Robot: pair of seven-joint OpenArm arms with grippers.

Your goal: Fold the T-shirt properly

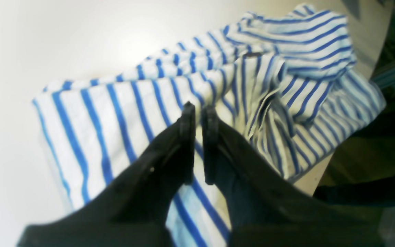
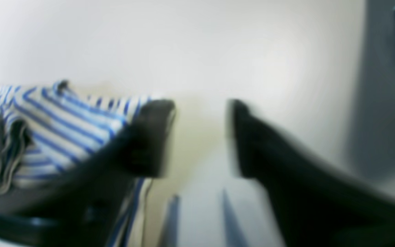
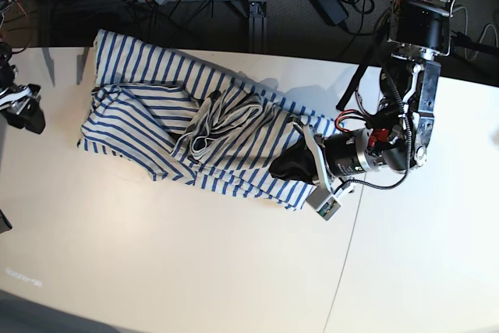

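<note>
At the left edge of the base view the right arm's black pincer (image 3: 25,115) sits well apart from the cloth, over the bare white table (image 3: 156,271). Its own camera shows its jaws (image 2: 201,137) standing wide apart with only pale tabletop between them and nothing gripped; the picture is blurred. From that pincer, the soft white T-shirt with thin blue stripes (image 2: 57,127) lies off to the left of the left finger, a rumpled grey-white fold bunched at the far left edge of the view.

Moving right in the base view, the striped T-shirt (image 3: 156,107) stretches across the table as a long, loosely bundled band, running from the back-left part of the table toward the left arm's pincer. A crumpled twist of fabric lies on top near its middle.

At the cloth's right end is the left arm's black pincer (image 3: 290,163), held well above the fabric and pointing into it. In its wrist view the two fingers (image 1: 198,137) are drawn nearly together, with only a thin slit between them. Whether any fabric is caught in that slit cannot be told. The T-shirt (image 1: 115,113) spreads flat directly beneath and ahead of the fingertips, and its bunched, folded portion lies ahead and to the right of them.
</note>
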